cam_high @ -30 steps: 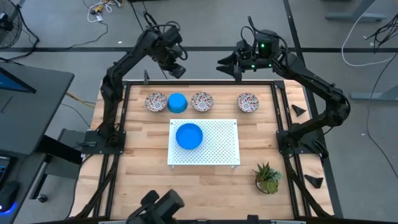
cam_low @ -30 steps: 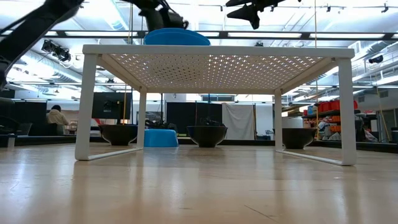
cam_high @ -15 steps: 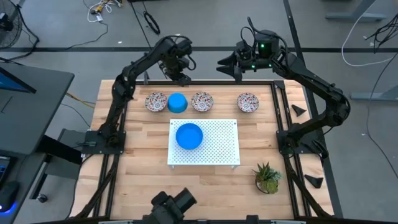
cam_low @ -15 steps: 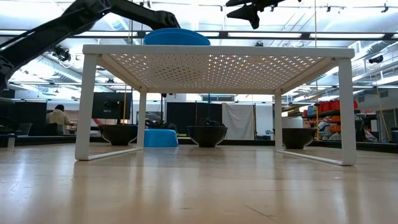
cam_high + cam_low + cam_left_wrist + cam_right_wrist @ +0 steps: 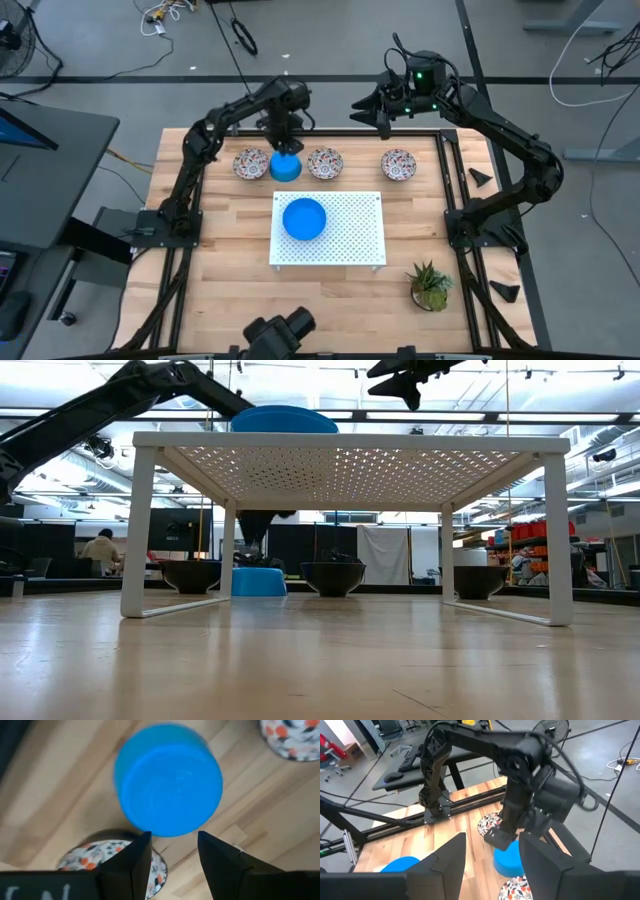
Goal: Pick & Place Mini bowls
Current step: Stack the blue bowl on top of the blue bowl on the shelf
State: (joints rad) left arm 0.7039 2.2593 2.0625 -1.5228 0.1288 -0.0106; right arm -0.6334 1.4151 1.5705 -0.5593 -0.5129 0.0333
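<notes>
A blue mini bowl (image 5: pixel 285 166) sits mouth down in the far row, between two floral mini bowls (image 5: pixel 249 163) (image 5: pixel 325 162); a third floral bowl (image 5: pixel 399 164) stands farther right. Another blue bowl (image 5: pixel 304 218) rests on the white perforated board (image 5: pixel 350 235). My left gripper (image 5: pixel 283 138) hangs open just above the upturned blue bowl (image 5: pixel 167 780), with its fingertips (image 5: pixel 142 842) over the bowl's rim and a gap showing in the low view (image 5: pixel 262 530). My right gripper (image 5: pixel 375 105) is open, high beyond the table's far edge.
The white board stands on legs (image 5: pixel 138 530) at mid table, raised above the wood. A small green potted plant (image 5: pixel 430 285) stands near the right front corner. Floral bowls (image 5: pixel 110 860) sit close on both sides of the upturned blue bowl. Bare wood lies along the near edge.
My left gripper has come almost straight down over the upturned blue bowl; in the low view it has dropped into sight behind the board. The bowls have stayed put.
</notes>
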